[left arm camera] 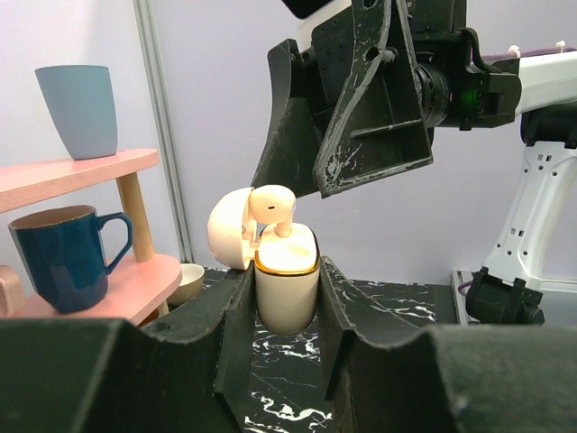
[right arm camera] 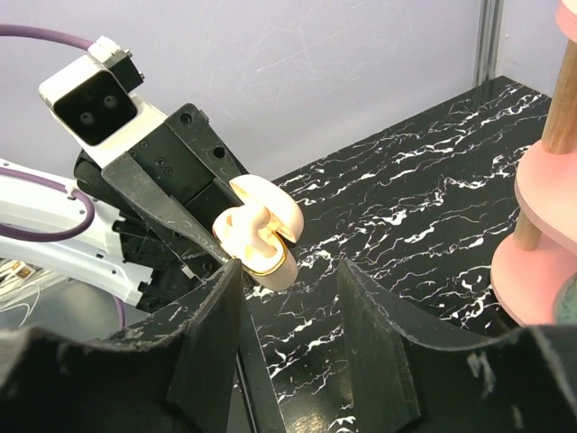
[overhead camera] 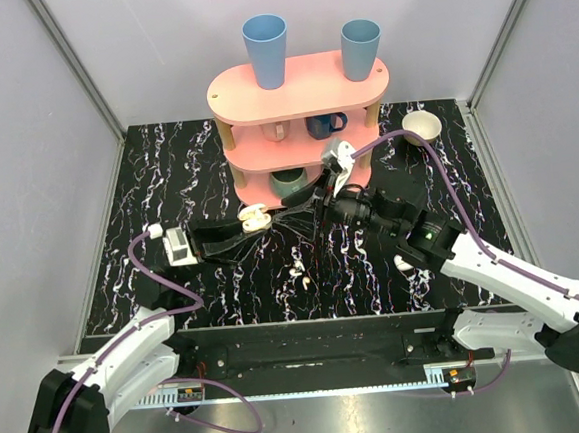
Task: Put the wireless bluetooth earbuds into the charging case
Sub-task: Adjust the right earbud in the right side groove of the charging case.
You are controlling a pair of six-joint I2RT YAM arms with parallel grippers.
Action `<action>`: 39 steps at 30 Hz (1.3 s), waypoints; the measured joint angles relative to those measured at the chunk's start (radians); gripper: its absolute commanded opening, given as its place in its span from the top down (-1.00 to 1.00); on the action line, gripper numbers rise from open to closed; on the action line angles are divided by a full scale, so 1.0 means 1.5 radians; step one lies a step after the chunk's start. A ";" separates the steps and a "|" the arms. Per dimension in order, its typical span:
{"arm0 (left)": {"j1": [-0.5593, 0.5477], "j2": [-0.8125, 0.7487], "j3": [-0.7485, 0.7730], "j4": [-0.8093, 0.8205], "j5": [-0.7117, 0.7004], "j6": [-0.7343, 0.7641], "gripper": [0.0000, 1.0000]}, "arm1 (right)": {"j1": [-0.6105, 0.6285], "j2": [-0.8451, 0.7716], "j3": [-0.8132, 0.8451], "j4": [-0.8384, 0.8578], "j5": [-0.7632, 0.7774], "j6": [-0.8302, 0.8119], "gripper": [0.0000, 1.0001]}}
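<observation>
The cream charging case [left arm camera: 287, 287] stands upright with its lid [left arm camera: 230, 230] flipped open, and my left gripper [left arm camera: 287, 298] is shut on its body. One white earbud [left arm camera: 273, 206] stands stem-down in the case mouth with its head sticking out above the gold rim. In the top view the case [overhead camera: 254, 217] is at the table's middle. My right gripper [right arm camera: 288, 280] is open and empty, just beside and above the case [right arm camera: 261, 236]; its fingers [left arm camera: 370, 108] hang over the earbud. A second earbud [overhead camera: 297, 275] lies on the table, nearer the arm bases.
A pink three-tier shelf [overhead camera: 300, 90] stands at the back with two blue cups on top and mugs on its middle tier. A green bowl [overhead camera: 289, 181] sits on its bottom tier. A white bowl [overhead camera: 422, 124] is at the back right. A dark blue mug [left arm camera: 63, 257] shows on the shelf.
</observation>
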State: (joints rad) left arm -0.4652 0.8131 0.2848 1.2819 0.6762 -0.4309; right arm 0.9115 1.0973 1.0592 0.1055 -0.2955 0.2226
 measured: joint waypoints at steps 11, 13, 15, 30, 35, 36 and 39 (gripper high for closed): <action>0.000 0.000 0.000 0.000 0.001 0.039 1.00 | 0.027 0.031 0.041 -0.007 0.016 0.001 0.18; 0.000 0.000 0.000 0.000 0.001 0.048 1.00 | 0.041 0.039 0.054 -0.019 0.016 -0.007 0.17; 0.000 0.000 0.000 -0.001 0.001 0.055 1.00 | 0.053 0.045 0.065 -0.030 0.018 -0.017 0.17; -0.004 0.002 0.001 -0.012 0.000 0.069 1.00 | 0.069 0.078 0.092 -0.064 0.062 -0.059 0.25; -0.006 0.002 0.001 -0.015 0.001 0.069 1.00 | 0.069 0.079 0.092 -0.064 0.067 -0.063 0.48; -0.006 0.002 0.001 -0.015 0.001 0.068 1.00 | 0.069 0.079 0.092 -0.064 0.068 -0.063 0.51; -0.005 0.001 0.001 -0.015 0.000 0.068 1.00 | 0.069 0.079 0.092 -0.064 0.069 -0.065 0.58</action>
State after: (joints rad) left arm -0.4732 0.8150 0.2855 1.2594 0.6765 -0.3283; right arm 1.0145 1.2152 1.1973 0.0101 -0.1921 0.1253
